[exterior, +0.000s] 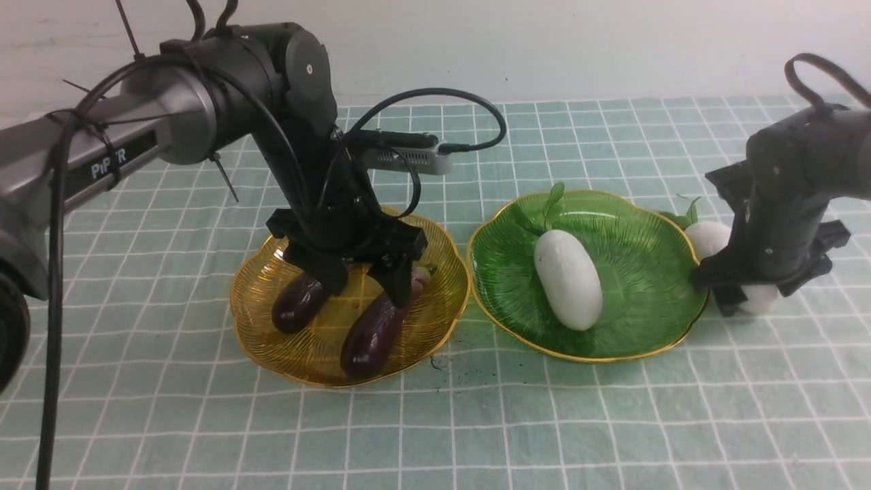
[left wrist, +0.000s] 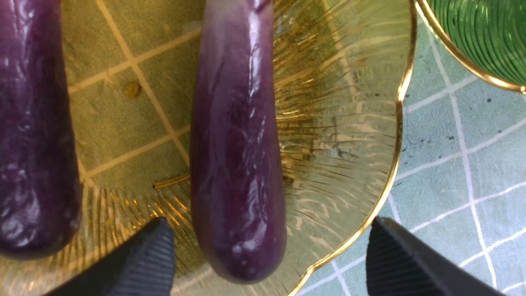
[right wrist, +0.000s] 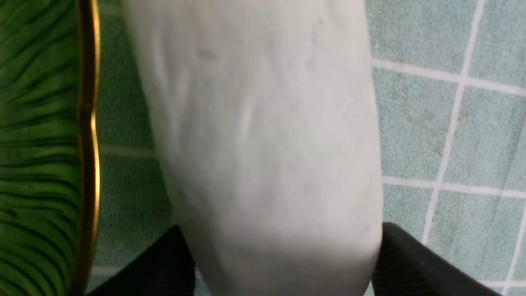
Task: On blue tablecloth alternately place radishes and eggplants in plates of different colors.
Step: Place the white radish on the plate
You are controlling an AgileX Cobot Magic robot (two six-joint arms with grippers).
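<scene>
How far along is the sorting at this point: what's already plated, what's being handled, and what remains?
Done: both eggplants lie in the amber plate, under the open left gripper; one radish lies in the green plate. In hand: the right gripper straddles the second radish on the tablecloth beside that plate; whether it grips yet is unclear. Left: lifting that radish into the green plate.

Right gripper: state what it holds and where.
Cannot tell: the right gripper straddles the white radish mid-body on the tablecloth, but no closed grip is evident.
</scene>
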